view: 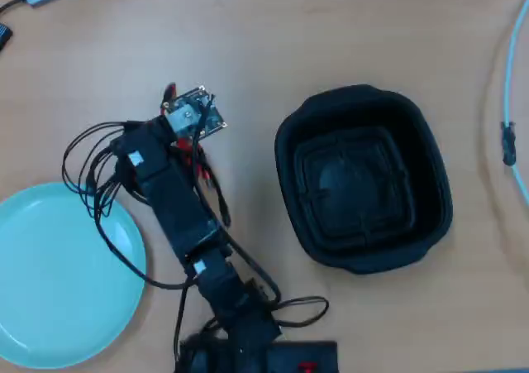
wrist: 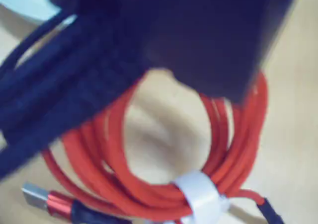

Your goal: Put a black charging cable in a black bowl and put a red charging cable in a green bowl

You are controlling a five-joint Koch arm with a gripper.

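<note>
The red cable lies on the table right under the gripper, which hangs low over the coil. The gripper is a dark blur in the wrist view, so I cannot tell if it is spread or pinched. The green bowl sits near the arm, and the black bowl is on the other side. The gripper might catch just one loop, and the coil could slip out.

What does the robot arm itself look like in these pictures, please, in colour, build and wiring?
The arm is built of boxy matte black segments. Thin black wires loop loosely off its side and base. A small bare circuit board with a camera sits at the wrist. In the wrist view the gripper is only a dark, blurred block.
</note>
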